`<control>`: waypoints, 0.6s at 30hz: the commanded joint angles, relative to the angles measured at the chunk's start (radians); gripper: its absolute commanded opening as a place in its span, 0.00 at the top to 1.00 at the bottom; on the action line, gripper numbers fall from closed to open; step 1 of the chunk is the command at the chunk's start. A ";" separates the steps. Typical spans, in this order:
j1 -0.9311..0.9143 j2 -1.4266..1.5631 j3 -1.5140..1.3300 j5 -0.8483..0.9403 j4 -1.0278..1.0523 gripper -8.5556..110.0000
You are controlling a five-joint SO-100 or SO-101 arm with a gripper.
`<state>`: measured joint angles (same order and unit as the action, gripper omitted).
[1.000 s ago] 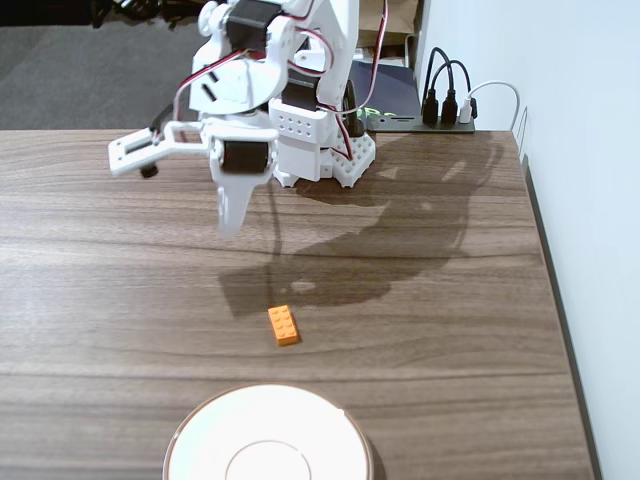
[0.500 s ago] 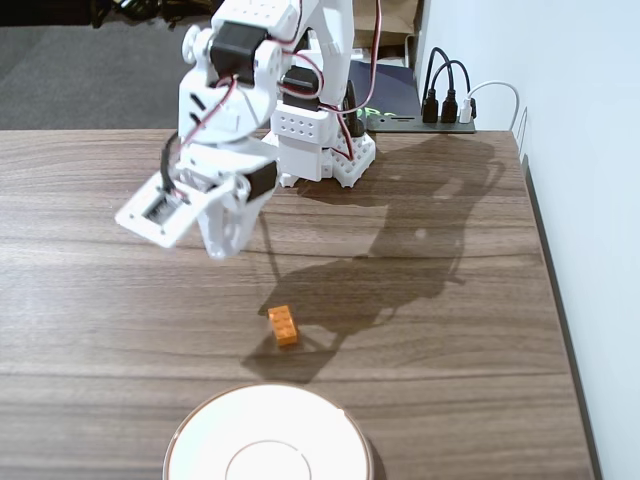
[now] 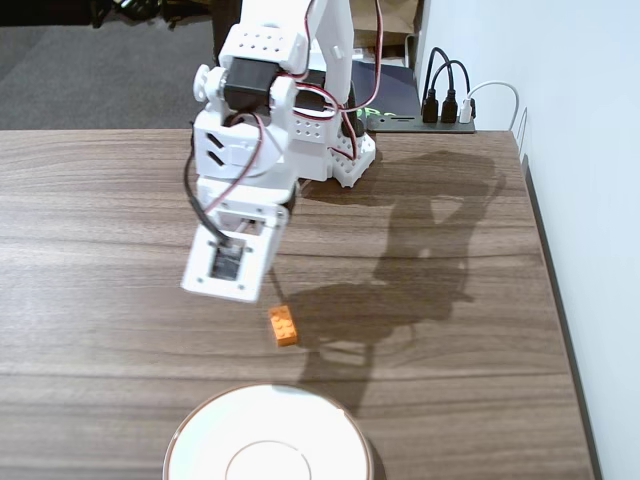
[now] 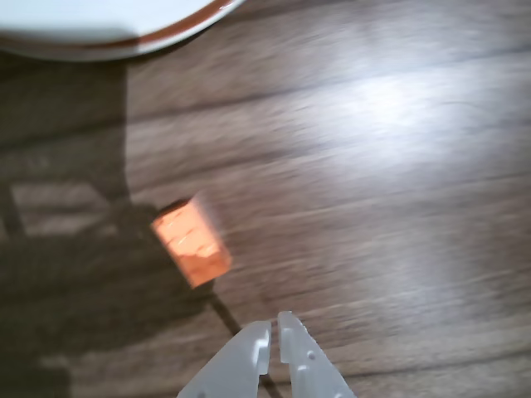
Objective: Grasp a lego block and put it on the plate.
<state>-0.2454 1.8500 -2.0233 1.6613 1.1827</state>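
In the wrist view the gripper (image 4: 273,329) enters from the bottom edge with its two fingertips almost touching, only a thin slit between them, and nothing held. It hangs above bare wood, so the fingers would need to spread before any grasp.

Just beyond the tips, up and to the left in that view, lies the orange lego block (image 4: 192,241), blurred, flat on the table (image 4: 398,166) and turned at a slant. In the fixed view the block (image 3: 282,325) sits just right of and below the gripper housing (image 3: 230,262), half in the arm's shadow, untouched.

The plate (image 3: 268,435) rests at the near edge of the table, close in front of the block but apart from it; its rim (image 4: 124,37) shows at the top of the wrist view. It is empty, but the approach looks well under way.

The arm (image 3: 270,90) leans forward from its base at the far edge.
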 commanded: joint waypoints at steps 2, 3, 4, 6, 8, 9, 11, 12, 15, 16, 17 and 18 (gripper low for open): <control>0.051 0.009 0.048 0.038 0.028 0.88; 0.060 0.009 0.048 0.043 0.028 0.88; 0.066 0.009 0.048 0.046 0.028 0.87; 0.071 0.000 0.051 0.052 0.026 0.82; 0.072 -0.017 0.054 0.057 0.020 0.82; 0.074 -0.026 0.054 0.060 0.017 0.81; 0.074 -0.043 0.054 0.064 0.012 0.75; 0.072 -0.051 0.054 0.066 0.009 0.73; 0.067 -0.078 0.054 0.064 -0.009 0.73; 0.066 -0.087 0.054 0.066 -0.014 0.73; 0.063 -0.097 0.054 0.066 -0.020 0.70; 0.060 -0.104 0.054 0.066 -0.029 0.70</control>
<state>-0.1795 1.7503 -2.0141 1.7196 1.1720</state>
